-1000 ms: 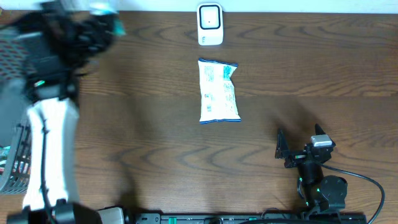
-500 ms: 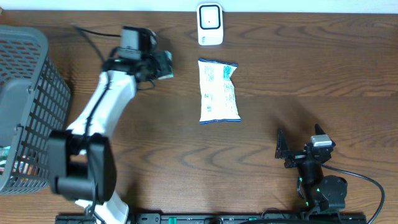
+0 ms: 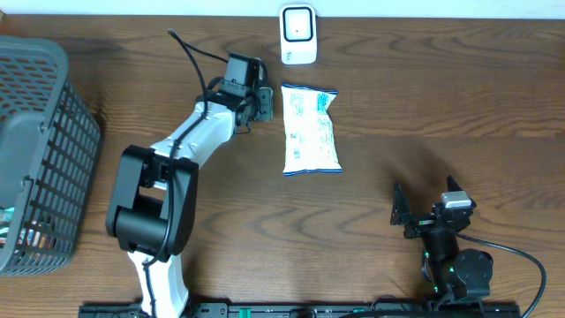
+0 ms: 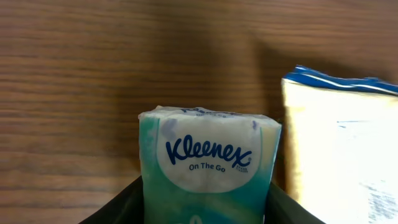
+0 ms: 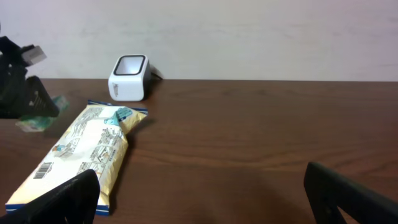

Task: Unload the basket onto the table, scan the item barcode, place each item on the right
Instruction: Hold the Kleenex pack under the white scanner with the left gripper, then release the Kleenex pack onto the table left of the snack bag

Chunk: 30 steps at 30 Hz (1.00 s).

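Behind table point(image 5: 261, 143) and scanner point(image 5: 129, 78), white wall point(image 5: 261, 37).

Your L gripper point(image 3: 263, 102), w/ the tissue pack point(image 4: 208, 163) clamped in it, sits just beside the snack bag point(image 3: 311, 131), at its left edge, w/ hardly any gap. The scanner point(image 3: 298, 35) stands at the far edge, just behind the bag's top, w/ only a narrow strip btwn them. The L arm point(image 3: 190, 146) lies diagonally across left-centre and blocks that lane. The basket point(image 3: 44, 150) walls off the left side. To the R of the bag the table point(image 3: 459, 97) is open wood. The R gripper point(image 3: 424, 210) sits near the front edge, jaws wide, well apart from the bag.
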### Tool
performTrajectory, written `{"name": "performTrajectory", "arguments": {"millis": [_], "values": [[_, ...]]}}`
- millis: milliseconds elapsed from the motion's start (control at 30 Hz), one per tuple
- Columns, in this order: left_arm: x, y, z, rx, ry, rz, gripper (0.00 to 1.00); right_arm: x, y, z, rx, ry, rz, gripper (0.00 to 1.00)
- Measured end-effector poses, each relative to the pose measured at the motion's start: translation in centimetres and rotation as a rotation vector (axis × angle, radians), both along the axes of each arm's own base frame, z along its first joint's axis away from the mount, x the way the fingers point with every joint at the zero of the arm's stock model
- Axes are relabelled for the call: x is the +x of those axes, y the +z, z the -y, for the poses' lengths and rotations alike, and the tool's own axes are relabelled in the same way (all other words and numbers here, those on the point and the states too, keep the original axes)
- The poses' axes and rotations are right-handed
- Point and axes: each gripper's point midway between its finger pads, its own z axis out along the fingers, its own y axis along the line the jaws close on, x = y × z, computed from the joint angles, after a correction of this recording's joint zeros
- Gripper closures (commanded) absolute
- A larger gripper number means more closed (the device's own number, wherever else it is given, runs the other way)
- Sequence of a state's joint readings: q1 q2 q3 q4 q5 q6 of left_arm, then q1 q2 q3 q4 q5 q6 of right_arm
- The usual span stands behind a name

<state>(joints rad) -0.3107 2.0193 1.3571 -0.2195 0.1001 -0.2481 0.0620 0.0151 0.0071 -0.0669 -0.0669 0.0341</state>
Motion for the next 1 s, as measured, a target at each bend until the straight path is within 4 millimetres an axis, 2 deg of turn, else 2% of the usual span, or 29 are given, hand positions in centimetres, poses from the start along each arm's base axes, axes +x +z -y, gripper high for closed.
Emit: {"name": "performTrajectory", "arguments": {"millis": [133, 200, 233, 567, 700, 767, 800, 900, 967, 1000], "values": [[0.6, 0.0, -0.7, 0.037, 0.015, 0.028, 0.51, 0.0, 0.0, 0.0, 0.0, 0.0, 0.0, 0.01], [0.9, 0.2, -0.8, 0.044, 0.019, 0.043, 0.37, 0.0, 0.0, 0.0, 0.0, 0.0, 0.0, 0.01], [1.0, 0.3, -0.8, 0.049, 0.014, 0.049, 0.34, 0.0, 0.0, 0.0, 0.0, 0.0, 0.0, 0.01], [1.4, 0.6, -0.7, 0.048, 0.015, 0.07, 0.33, 0.0, 0.0, 0.0, 0.0, 0.0, 0.0, 0.01], [1.7, 2.0, -0.7, 0.083, -0.037, 0.119, 0.33, 0.0, 0.0, 0.0, 0.0, 0.0, 0.0, 0.01], [2.0, 4.2, -0.9, 0.112, -0.077, 0.177, 0.32, 0.0, 0.0, 0.0, 0.0, 0.0, 0.0, 0.01], [2.2, 6.0, -1.1, 0.126, -0.093, 0.22, 0.32, 0.0, 0.0, 0.0, 0.0, 0.0, 0.0, 0.01], [2.8, 13.3, -2.9, 0.155, -0.08, 0.393, 0.28, 0.0, 0.0, 0.0, 0.0, 0.0, 0.0, 0.01], [2.6, 19.6, -5.9, 0.17, -0.025, 0.523, 0.27, 0.0, 0.0, 0.0, 0.0, 0.0, 0.0, 0.01], [2.4, 21.7, -7.4, 0.179, 0.006, 0.564, 0.23, 0.0, 0.0, 0.0, 0.0, 0.0, 0.0, 0.01]]}}
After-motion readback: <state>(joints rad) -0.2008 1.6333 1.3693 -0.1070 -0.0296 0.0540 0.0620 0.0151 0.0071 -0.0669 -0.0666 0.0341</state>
